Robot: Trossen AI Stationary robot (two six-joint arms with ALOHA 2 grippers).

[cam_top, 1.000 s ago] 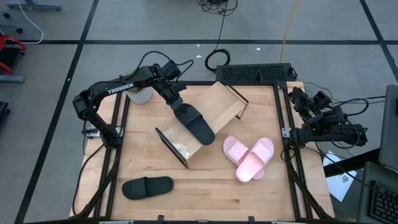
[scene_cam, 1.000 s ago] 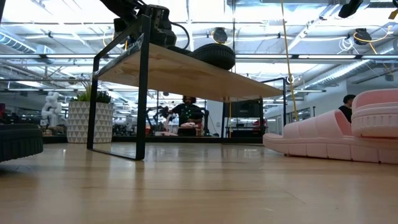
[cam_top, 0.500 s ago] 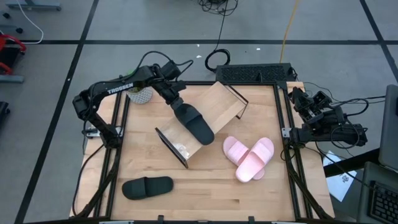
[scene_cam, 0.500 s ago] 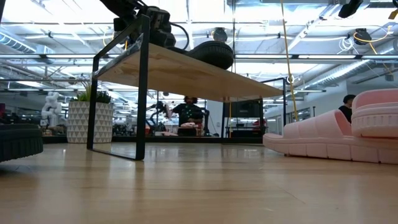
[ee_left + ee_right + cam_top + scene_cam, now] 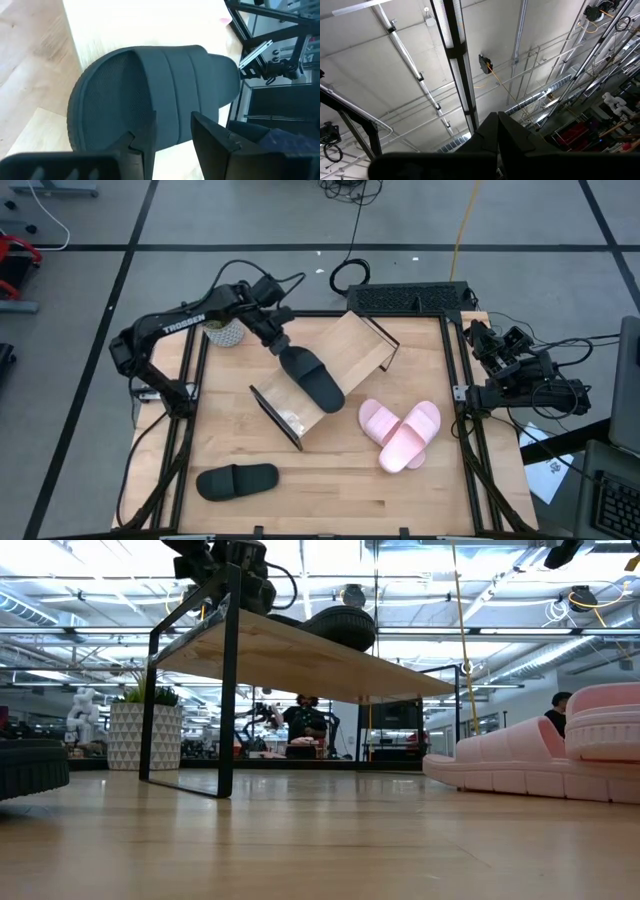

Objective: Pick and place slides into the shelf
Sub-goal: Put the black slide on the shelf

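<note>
slides: you are looking at four of them, two black and two pink. one black slide (image 5: 311, 378) is lying on top of the shelf (image 5: 350, 350), which is sitting at an angle near the middle of the table (image 5: 330, 480). the other black slide (image 5: 237, 480) is resting on the tabletop near the front edge, well apart from the shelf. the two pink slides (image 5: 400, 432) are lying touching each other, crossed, on the table just beside the shelf on the right-arm side. you are seeing one shelf only, and one small potted plant (image 5: 225, 332) at the table's far left corner.

compared with a second ago, your left gripper (image 5: 280, 345) is standing farther back from the black slide and the arm's elbow is sitting more to the left; the slide itself is lying where it was on the shelf top.

the left gripper's fingers (image 5: 210, 142) are standing apart, just beside the slide's strap in the left wrist view, gripping nothing. your right gripper (image 5: 478, 335) is waiting off the table's right edge, pointing up at the ceiling, fingers pressed together and empty.
</note>
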